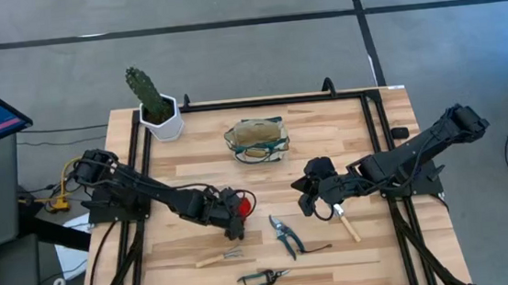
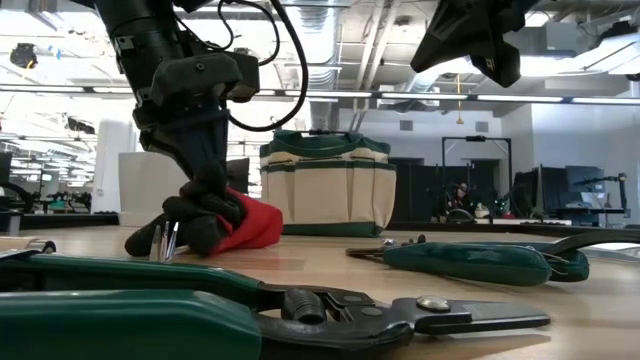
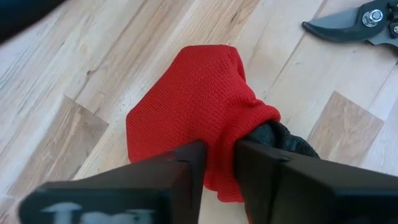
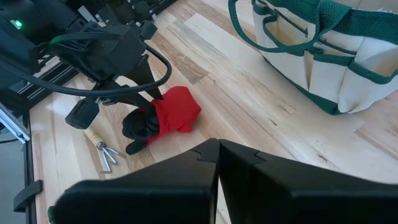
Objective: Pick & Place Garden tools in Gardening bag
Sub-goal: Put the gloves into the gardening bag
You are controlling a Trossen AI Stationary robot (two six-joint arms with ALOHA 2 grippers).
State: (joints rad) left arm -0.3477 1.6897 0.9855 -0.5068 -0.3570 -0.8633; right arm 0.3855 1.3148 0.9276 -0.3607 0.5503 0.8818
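High view showed you the left claw [image 1: 229,209] down on the worktop [image 1: 356,253], pinched shut on the red-and-black glove [image 3: 199,118]. The right claw [image 1: 307,196], fingers together and empty, hung near the gardening bag [image 1: 257,140], trowel [image 1: 347,224] beneath.

Knitted red cloth glove [image 3: 193,112] lies on the smooth, pale wood-plank table [image 3: 74,93]; canvas bag [image 4: 323,56].

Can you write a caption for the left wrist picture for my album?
Left pincer pinching the red-and-black glove on the wooden table.
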